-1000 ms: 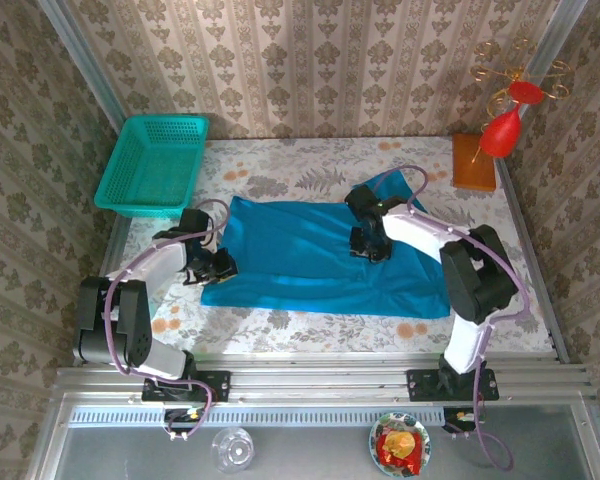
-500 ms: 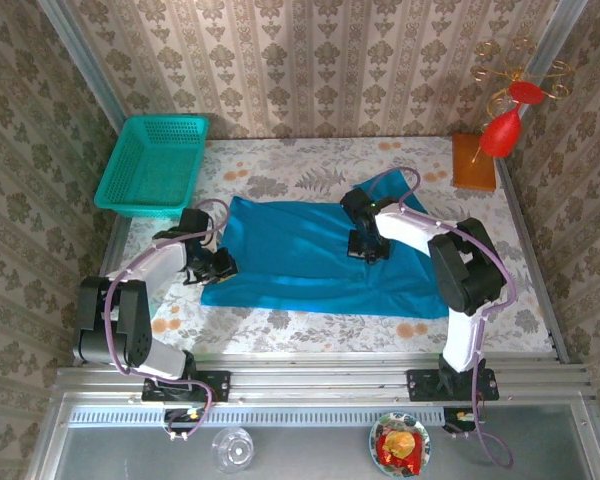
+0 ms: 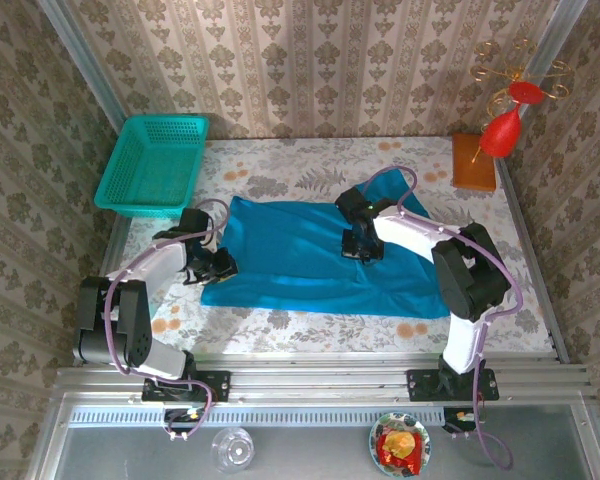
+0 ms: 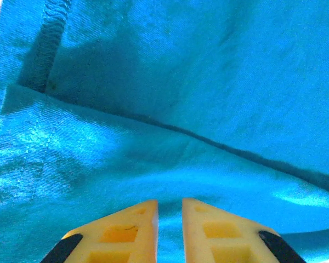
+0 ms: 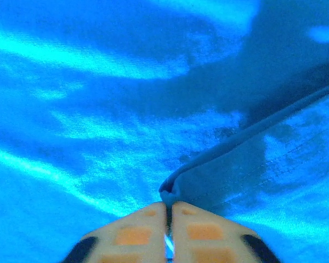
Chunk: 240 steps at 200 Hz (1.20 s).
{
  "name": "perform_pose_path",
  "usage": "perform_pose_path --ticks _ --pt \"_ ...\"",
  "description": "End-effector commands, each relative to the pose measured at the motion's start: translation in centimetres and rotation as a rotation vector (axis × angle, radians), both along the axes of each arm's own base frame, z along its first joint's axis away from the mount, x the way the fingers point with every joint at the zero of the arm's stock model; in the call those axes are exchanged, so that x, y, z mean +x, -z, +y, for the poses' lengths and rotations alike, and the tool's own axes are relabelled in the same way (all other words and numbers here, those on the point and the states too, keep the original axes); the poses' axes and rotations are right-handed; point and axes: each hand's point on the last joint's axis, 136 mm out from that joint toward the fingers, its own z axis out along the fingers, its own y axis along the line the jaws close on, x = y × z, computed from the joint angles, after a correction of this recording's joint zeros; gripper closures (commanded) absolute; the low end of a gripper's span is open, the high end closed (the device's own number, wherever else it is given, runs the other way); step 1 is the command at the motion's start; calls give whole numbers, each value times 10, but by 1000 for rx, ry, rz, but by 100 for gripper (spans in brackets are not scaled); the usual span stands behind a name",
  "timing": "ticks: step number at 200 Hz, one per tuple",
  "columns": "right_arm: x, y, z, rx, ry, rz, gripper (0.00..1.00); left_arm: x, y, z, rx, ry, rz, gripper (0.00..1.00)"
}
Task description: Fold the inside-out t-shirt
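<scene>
The bright blue t-shirt point(image 3: 290, 255) lies spread across the middle of the table, its long side running left to right. My left gripper point(image 3: 223, 265) sits at the shirt's left edge. In the left wrist view its yellow fingers point(image 4: 137, 219) stand a narrow gap apart with blue cloth point(image 4: 181, 82) showing between them, so the left gripper point(image 4: 170, 201) is part open and not holding the cloth. My right gripper point(image 3: 360, 248) is over the shirt's centre. In the right wrist view the right gripper point(image 5: 169, 204) is shut on a folded edge of the shirt point(image 5: 98, 109), and a pinch of fabric sticks out past the tips.
A teal mesh basket point(image 3: 152, 163) stands at the back left corner. An orange block point(image 3: 473, 162) with a red ornament point(image 3: 503, 128) is at the back right. Flowered tabletop point(image 3: 290, 165) shows behind and in front of the shirt.
My right gripper has moved a little to the left over the shirt, taking the pinched fold with it. The left gripper has stayed where it was.
</scene>
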Motion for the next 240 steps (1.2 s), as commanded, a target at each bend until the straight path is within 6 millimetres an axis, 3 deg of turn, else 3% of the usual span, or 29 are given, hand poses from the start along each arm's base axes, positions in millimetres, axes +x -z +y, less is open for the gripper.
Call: perform_pose_path --ticks 1,51,92,128,198,240 --pt "-2 -11 4 26 -12 -18 70 0 -5 0 -9 -2 -10 80" --pt "-19 -38 -15 52 -20 -62 44 10 -6 4 23 16 -13 80" --pt "-55 -35 -69 80 94 -34 24 5 11 17 83 -8 49 80" --pt "-81 -23 -109 233 237 -36 12 -6 27 29 80 -39 89 81" --pt "-117 17 -155 272 499 97 8 -40 51 51 93 -160 182 81" --pt "-140 24 -167 213 611 131 8 -60 53 59 99 -279 178 79"
